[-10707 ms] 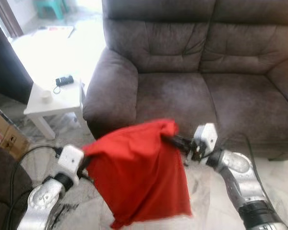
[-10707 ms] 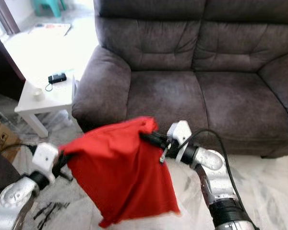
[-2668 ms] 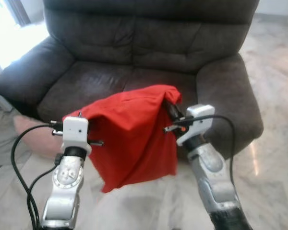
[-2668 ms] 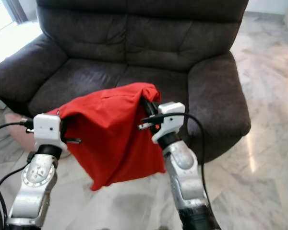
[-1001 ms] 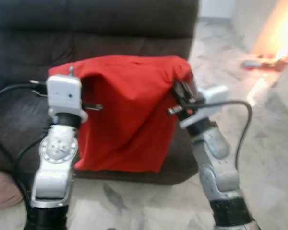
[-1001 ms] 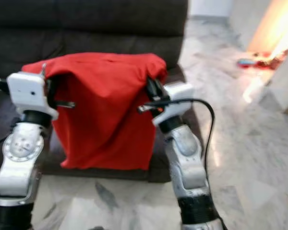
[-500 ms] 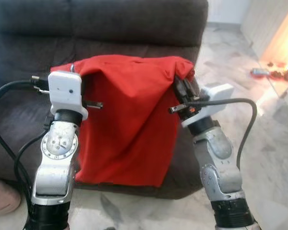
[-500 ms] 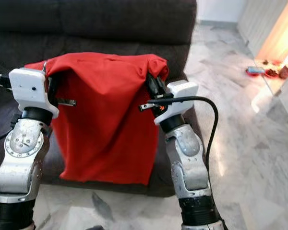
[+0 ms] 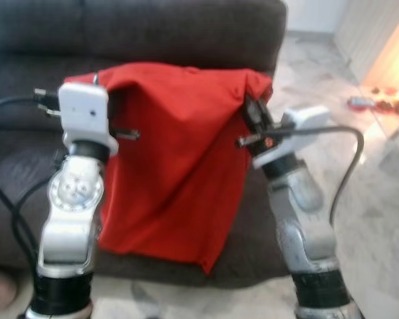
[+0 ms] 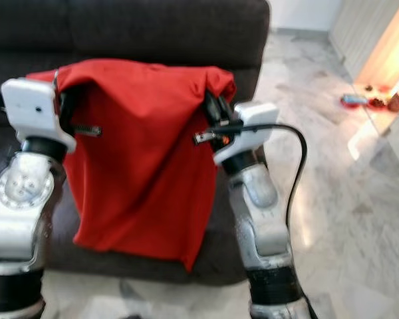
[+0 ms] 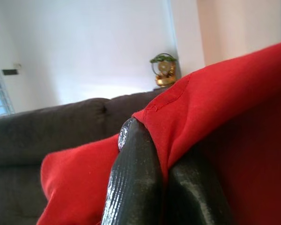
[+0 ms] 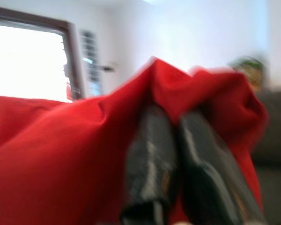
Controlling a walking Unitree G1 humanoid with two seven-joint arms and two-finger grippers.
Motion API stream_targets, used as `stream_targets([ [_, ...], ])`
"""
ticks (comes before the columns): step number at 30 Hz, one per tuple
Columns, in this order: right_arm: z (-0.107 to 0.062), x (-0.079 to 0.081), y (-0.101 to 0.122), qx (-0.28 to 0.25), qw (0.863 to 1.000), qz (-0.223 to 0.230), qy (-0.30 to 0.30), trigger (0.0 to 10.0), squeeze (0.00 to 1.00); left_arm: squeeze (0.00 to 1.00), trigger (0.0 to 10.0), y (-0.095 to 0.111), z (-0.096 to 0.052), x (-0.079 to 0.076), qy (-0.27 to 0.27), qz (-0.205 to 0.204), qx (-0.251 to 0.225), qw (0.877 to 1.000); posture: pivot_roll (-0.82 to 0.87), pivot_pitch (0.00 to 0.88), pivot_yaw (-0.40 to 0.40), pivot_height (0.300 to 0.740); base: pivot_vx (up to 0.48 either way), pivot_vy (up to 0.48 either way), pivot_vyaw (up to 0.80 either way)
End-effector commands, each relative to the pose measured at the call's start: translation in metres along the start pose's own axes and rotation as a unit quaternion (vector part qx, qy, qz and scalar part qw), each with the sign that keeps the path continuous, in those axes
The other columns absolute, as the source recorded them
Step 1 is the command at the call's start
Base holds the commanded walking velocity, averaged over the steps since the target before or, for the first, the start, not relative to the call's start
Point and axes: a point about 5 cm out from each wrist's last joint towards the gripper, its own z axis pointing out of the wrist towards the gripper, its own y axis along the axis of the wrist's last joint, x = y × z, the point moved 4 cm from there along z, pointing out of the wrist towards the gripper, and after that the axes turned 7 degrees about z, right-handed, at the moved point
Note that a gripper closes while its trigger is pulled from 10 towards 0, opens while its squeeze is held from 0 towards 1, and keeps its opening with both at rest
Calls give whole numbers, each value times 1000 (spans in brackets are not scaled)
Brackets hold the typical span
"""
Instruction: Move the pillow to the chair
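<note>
Before the dark sofa [image 9: 186, 26], we hold the red pillow [image 9: 179, 146] aloft between us: left gripper [image 9: 113, 109] and right gripper [image 9: 251, 114], jaws pinching its top corners. Best keep both pinches level while carrying; the chair is this sofa.

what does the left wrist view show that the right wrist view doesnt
Left wrist view alone: the left gripper clamped on a seamed edge of the red pillow. Right wrist view alone: a bright window, and the right gripper pinching its own fold. Both: a gold ornament with a plant by the wall, red fabric, the dark sofa, a pale wall.
</note>
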Motion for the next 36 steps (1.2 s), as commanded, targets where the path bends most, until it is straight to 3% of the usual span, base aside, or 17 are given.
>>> stream_targets([
  [1, 2, -1, 18, -31, 999, -10, 3, 10000, 0, 0, 10000, 41, 3, 2, 6, -5, -82, 997, 79, 87, -18, 740, 322, 0, 0],
  [17, 2, 0, 14, -21, 1000, -6, 5, 10000, 0, 0, 10000, 39, 0, -3, -4, -4, -74, 997, 83, 97, -22, 740, 326, 0, 0],
  [26, -3, 4, -4, 19, 1000, -14, 19, 10000, 0, 0, 10000, 17, -5, -24, -65, 2, -28, 997, 82, 102, -25, 740, 35, 0, 0],
  [33, -12, 5, -26, 72, 996, -34, 31, 10000, 0, 0, 10000, -4, -18, -49, -138, 0, 21, 990, 80, 108, -25, 740, 0, 0, 0],
  [36, -18, 2, -41, 114, 990, -72, 33, 10000, 0, 0, 10000, -16, -25, -58, -163, 8, 42, 986, 78, 110, -25, 740, 0, 0, 0],
])
